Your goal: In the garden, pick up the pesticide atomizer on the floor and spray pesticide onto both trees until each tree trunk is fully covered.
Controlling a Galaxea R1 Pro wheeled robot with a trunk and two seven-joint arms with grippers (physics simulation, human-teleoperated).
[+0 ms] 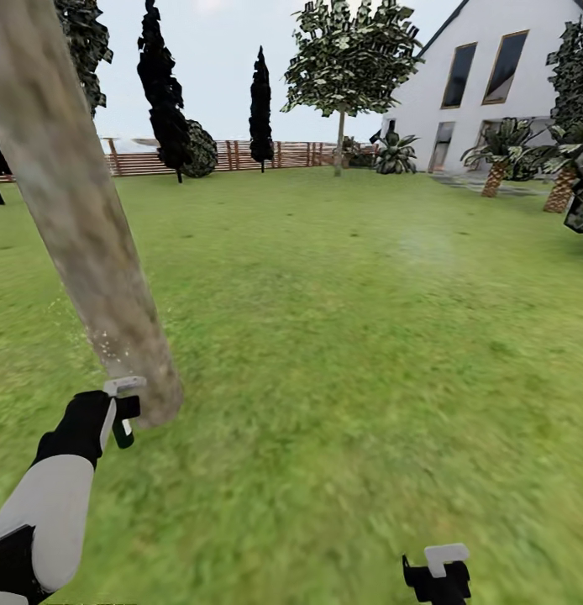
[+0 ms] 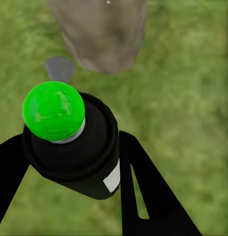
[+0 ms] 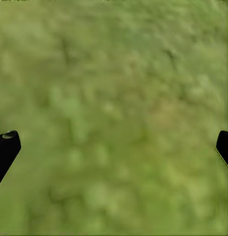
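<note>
The pesticide atomizer point(image 2: 77, 157), a black can with a round green top, sits between the fingers of my left gripper point(image 1: 123, 413), which is shut on it. It is held low, just in front of the base of the near tree trunk point(image 1: 81, 227), a thick mottled tan-grey pole leaning up to the left. Small pale specks show on the trunk just above the gripper. The same trunk base point(image 2: 101, 34) stands close beyond the can. The second tree point(image 1: 340, 139) stands far off near the fence. My right gripper point(image 3: 114, 147) hangs open over grass, also low at the right point(image 1: 438, 576).
Lawn point(image 1: 350, 336) spreads wide ahead and to the right. A brown slat fence point(image 1: 233, 155) and dark cypress-like trees point(image 1: 260, 109) line the far edge. A white house point(image 1: 493, 76) and short palms point(image 1: 497, 164) stand at the far right.
</note>
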